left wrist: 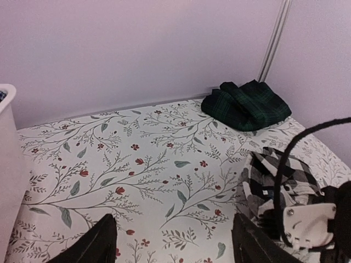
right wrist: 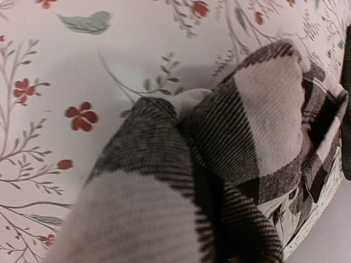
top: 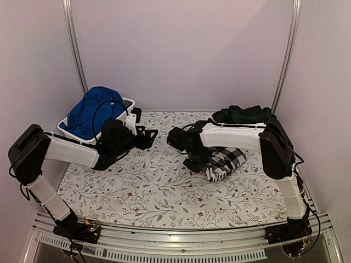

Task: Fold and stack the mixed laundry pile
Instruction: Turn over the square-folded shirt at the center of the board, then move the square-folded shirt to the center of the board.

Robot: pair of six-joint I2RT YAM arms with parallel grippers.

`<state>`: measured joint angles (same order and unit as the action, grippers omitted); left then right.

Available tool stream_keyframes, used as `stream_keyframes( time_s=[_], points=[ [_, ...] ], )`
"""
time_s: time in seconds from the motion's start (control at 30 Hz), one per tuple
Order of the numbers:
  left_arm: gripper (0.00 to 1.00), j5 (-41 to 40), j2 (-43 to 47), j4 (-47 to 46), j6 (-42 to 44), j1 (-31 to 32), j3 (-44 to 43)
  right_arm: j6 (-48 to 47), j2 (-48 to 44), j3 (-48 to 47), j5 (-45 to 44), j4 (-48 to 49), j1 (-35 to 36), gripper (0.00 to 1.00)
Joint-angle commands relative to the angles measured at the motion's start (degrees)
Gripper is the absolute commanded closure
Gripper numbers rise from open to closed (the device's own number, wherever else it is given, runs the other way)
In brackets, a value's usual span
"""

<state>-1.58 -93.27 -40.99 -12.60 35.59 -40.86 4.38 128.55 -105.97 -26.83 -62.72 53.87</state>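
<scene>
Right claw (top: 198, 160) is pinched shut on the checked shirt (top: 226, 161). The shirt is a crumpled bundle on the counter (top: 153, 192), its length running roughly left to right. Left claw (left wrist: 173, 219) stands wide, holding nothing. The tartan (top: 244, 115) lies back right, and the blue garment (top: 90, 112) fills the tub (top: 129, 103).

Checked shirt (top: 225, 163) lies on the worktop (top: 153, 192), under and just right of the right hand (top: 196, 161). Tartan garment (top: 244, 114) lies behind that hand, at the far right corner. Tub (top: 68, 129) stands behind-left of the left hand (top: 151, 136), with a heaped garment (top: 90, 112) in it.
</scene>
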Motion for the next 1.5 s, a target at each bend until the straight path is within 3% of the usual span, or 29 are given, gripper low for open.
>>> stream_keyframes(
  time_s=[0.0, 0.17, 0.23, 0.33, 0.47, 0.6, 0.77, 0.97, 1.2, 1.47],
  points=[
    [0.29, -1.62, 3.10, 4.29, -3.96, -2.03, 0.81, 3.08, 3.58, -6.03, 12.78, 1.42, 1.15, 0.72],
    [0.29, -3.26, 4.86, 6.79, -5.74, -2.98, 1.05, 2.77, 0.55, -5.21, 29.44, 10.43, 0.88, 0.26],
    [0.28, -2.65, 5.57, 7.40, -5.67, -3.27, 1.08, 1.51, -2.48, -3.75, 37.22, 15.02, -0.10, 0.20],
    [0.29, 2.68, 4.93, 9.04, -4.93, -2.86, -0.49, -0.45, -10.13, 2.18, 50.90, 24.23, -4.58, 0.19],
    [0.34, 9.55, 1.36, 10.06, -1.05, 2.56, -3.91, 1.15, -21.81, 14.58, 61.33, 34.82, -17.50, 0.22],
    [0.43, 13.90, -5.76, 14.67, 1.61, 9.34, -11.24, -1.05, -25.45, 23.73, 56.16, 37.83, -25.53, 0.26],
    [0.50, 17.27, -16.72, 22.52, 1.73, 14.25, -21.59, -3.75, -21.37, 30.61, 54.02, 40.66, -31.58, 0.35],
    [0.59, 20.27, -25.36, 28.08, -2.25, 14.23, -26.23, -2.61, -17.21, 38.18, 55.24, 48.61, -32.16, 0.38],
    [0.60, 16.47, -25.94, 33.23, -6.55, 7.93, -24.52, 0.56, -16.96, 45.35, 58.44, 51.15, -30.51, 0.40],
    [0.58, 10.19, -26.58, 39.29, -3.08, -1.17, -26.88, 12.73, -21.81, 51.23, 70.32, 59.69, -18.09, 0.37]
  ],
)
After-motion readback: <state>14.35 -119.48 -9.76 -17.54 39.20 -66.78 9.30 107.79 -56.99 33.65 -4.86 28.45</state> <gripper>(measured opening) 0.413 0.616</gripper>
